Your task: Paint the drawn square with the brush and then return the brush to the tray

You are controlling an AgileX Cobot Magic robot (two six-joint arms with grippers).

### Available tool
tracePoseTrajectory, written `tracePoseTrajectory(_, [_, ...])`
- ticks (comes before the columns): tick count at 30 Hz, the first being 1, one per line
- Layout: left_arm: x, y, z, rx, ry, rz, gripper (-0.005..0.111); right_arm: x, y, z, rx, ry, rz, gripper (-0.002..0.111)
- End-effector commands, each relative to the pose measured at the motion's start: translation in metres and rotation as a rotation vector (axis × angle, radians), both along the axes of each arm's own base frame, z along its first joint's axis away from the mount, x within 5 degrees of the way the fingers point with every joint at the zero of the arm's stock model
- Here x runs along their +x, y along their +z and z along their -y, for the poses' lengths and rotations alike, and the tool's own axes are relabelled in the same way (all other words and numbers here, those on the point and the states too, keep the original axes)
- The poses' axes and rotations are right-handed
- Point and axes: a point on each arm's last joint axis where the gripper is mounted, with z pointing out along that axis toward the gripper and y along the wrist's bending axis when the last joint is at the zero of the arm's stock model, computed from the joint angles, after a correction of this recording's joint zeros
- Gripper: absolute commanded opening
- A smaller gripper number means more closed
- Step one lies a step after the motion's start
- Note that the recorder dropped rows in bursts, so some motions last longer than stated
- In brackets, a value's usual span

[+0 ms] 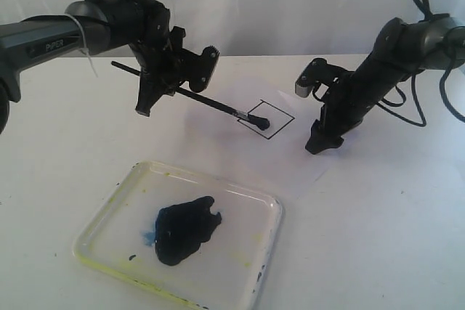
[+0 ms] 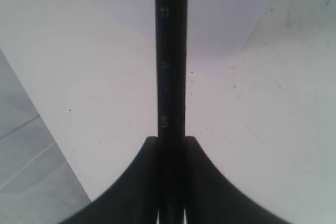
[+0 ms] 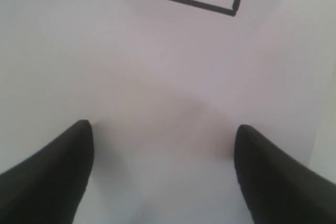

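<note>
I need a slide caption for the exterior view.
Left gripper holds the brush, tip in the square; right gripper open beside it.

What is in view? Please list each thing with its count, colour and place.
brush: 1, dark handle, tip inside the square
square: 1, black outline, on the paper
paper: 1, white, beyond the tray in the exterior view
tray: 1, clear with yellowish rim, front of the table
paint puddle: 1, blue-black, middle of the tray
table: 1, white, under everything
left end effector: 1, black, shut on the brush
right end effector: 1, black, open, beside the square
</note>
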Motion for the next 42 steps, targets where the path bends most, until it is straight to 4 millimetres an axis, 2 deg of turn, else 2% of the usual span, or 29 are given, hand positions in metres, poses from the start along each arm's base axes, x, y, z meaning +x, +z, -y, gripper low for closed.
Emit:
tracePoseTrajectory(1, [-0.0009,0.0021,0.0001,0.006,0.001,-0.005,0.000,-0.0061,-0.0185,-0.0041,-0.029,0.074,-0.045,0.070])
tracePoseTrajectory(13, [-0.0034,0.0004,-0.0018,0.045,-0.019,-0.035,0.000,-0.0057,-0.0184,-0.0041,-0.034,0.093,-0.035,0.070])
tracePoseTrajectory(32, [-0.0026,0.0016,0.0038,-0.063,0.033,-0.032,0.000,-0.0052,-0.0184,-0.0040,-0.035,0.093,-0.029,0.070])
tracePoseTrajectory(42, [-0.0006,0.0017,-0.0002,-0.032,0.011,-0.021,0.000,-0.0053,-0.0159,-0.0108,0.057,0.039,-0.047,0.070])
